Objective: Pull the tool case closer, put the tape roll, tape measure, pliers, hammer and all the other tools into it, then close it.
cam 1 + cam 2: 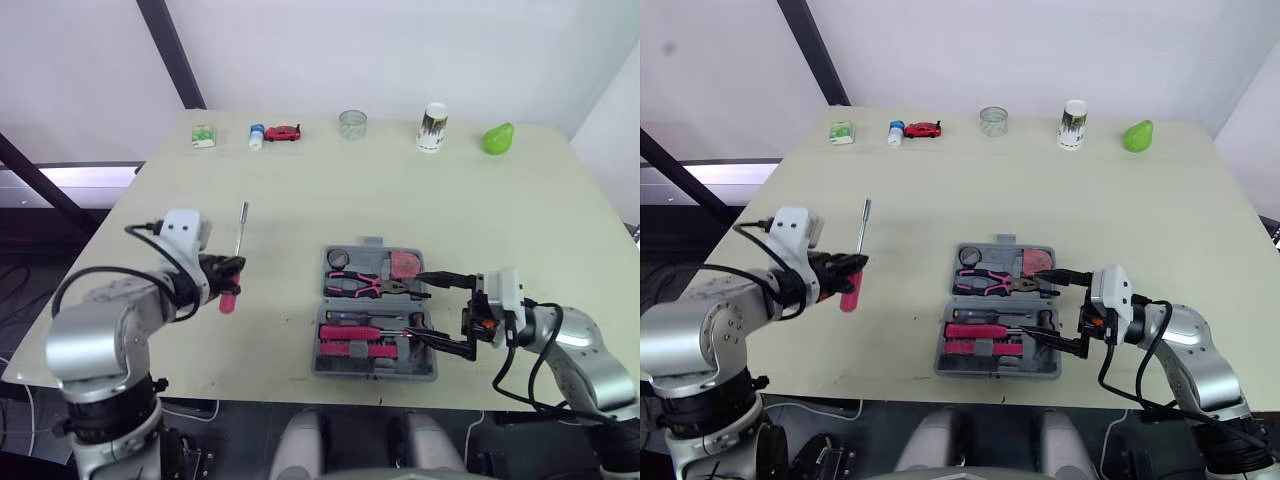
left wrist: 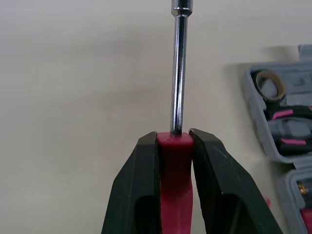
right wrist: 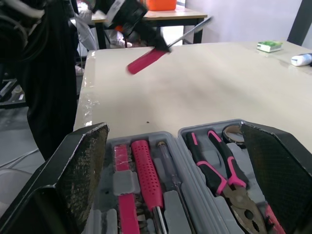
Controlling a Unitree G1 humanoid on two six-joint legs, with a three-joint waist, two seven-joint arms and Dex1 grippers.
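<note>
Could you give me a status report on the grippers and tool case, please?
Left gripper shut on pink-handled driver, left of the case. Right gripper open at the open tool case. Nothing blocking.

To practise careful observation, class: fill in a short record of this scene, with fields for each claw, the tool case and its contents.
left claw: shut on the pink handle of the driver, held off the table
right claw: open, at the case's right edge
tool case: open, lying flat
in the case: pliers, tape roll, other pink-handled tools
</note>
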